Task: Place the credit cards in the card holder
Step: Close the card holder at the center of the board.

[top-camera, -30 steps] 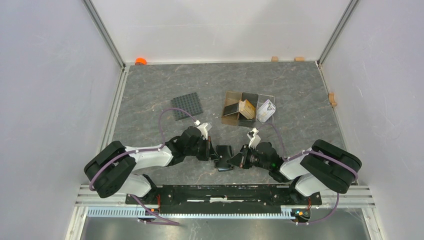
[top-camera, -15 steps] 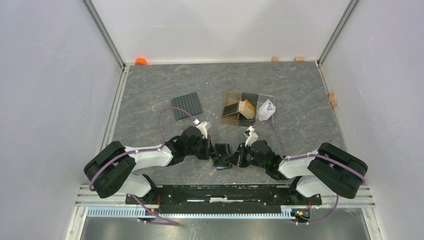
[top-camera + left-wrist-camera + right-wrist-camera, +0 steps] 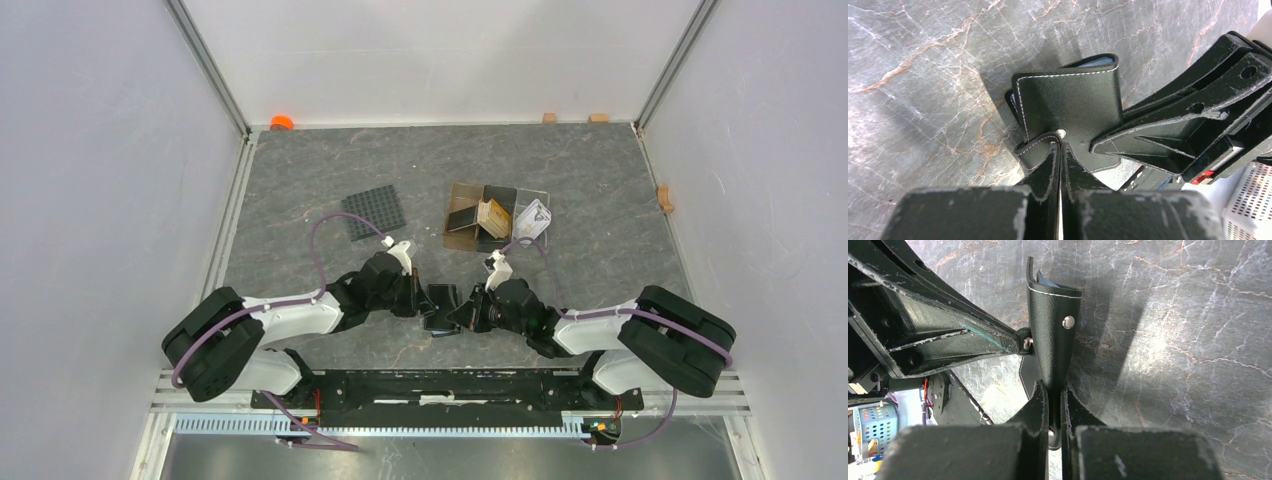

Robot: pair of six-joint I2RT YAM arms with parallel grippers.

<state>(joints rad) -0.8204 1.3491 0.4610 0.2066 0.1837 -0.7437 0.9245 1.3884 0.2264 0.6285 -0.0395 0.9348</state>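
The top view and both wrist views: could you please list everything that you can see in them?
card holder: one, black, near middle, gripped from both sides
credit cards: count unclear, tan in the box, whitish in the tray
box: one, brown see-through, middle of the table
tray: one, clear, against the box's right side
mat: one, black gridded, left of the box
wooden blocks: three, tan, two at the far edge, one at the right edge
small object: one, orange, far left corner
table: one, grey marbled
left gripper: one, black, shut on the card holder
right gripper: one, black, shut on the card holder
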